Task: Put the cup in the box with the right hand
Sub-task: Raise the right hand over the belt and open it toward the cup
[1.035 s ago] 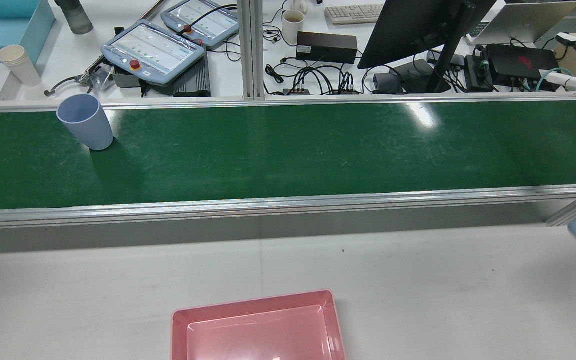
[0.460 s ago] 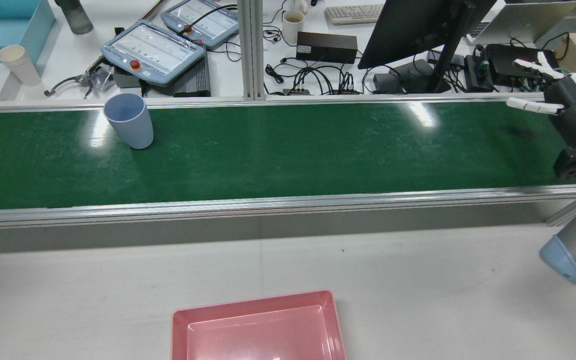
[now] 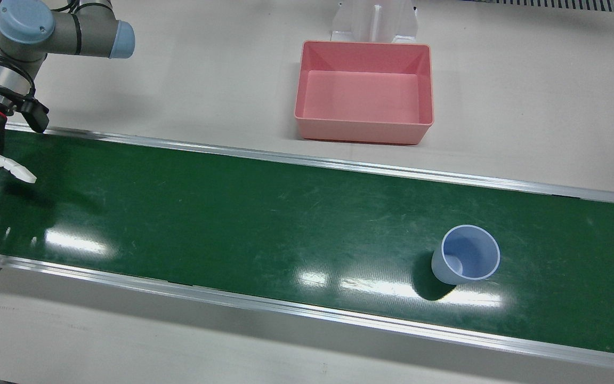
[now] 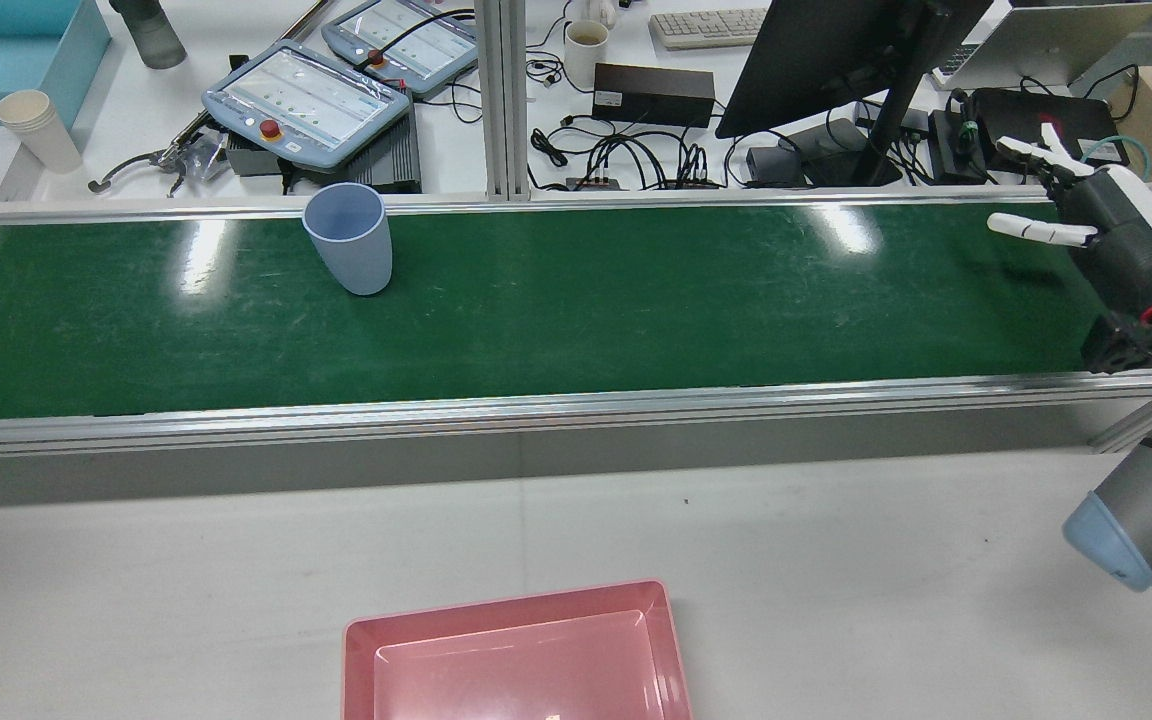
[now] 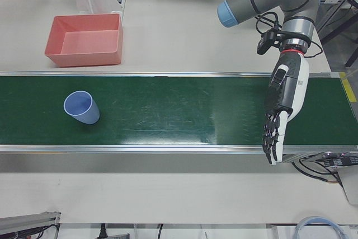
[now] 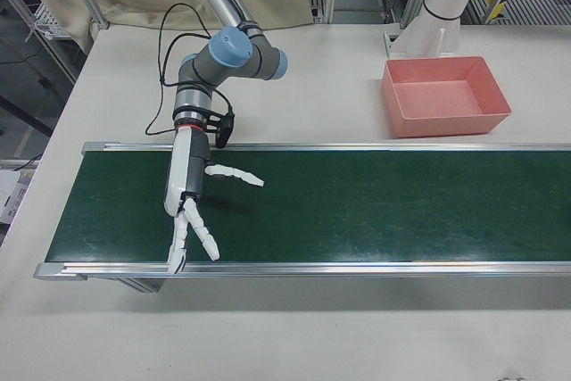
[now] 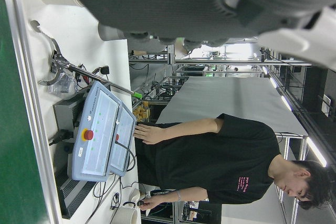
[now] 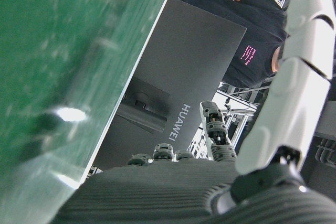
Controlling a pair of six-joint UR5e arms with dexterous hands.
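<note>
A light blue cup (image 4: 348, 238) stands upright on the green belt (image 4: 636, 300), on the robot's left half near the far rail. It also shows in the front view (image 3: 466, 255) and the left-front view (image 5: 81, 107). The empty pink box (image 3: 363, 56) sits on the white table on the robot's side of the belt (image 4: 511, 605). My right hand (image 4: 1101, 225) is open, fingers spread, above the belt's right end, far from the cup; it also shows in the right-front view (image 6: 187, 194). My left hand (image 5: 284, 99) is open and empty off to my left side.
Beyond the belt's far rail (image 4: 576, 203) lie two teach pendants (image 4: 306, 100), a monitor (image 4: 836, 50), cables and a stack of paper cups (image 4: 36, 125). A white pedestal (image 3: 373, 18) stands behind the box. A person in black (image 7: 210, 156) stands on the operators' side.
The cup has travelled along the belt toward the robot's right. My right arm has swung in from the right edge, and its open hand now hangs over the belt.
</note>
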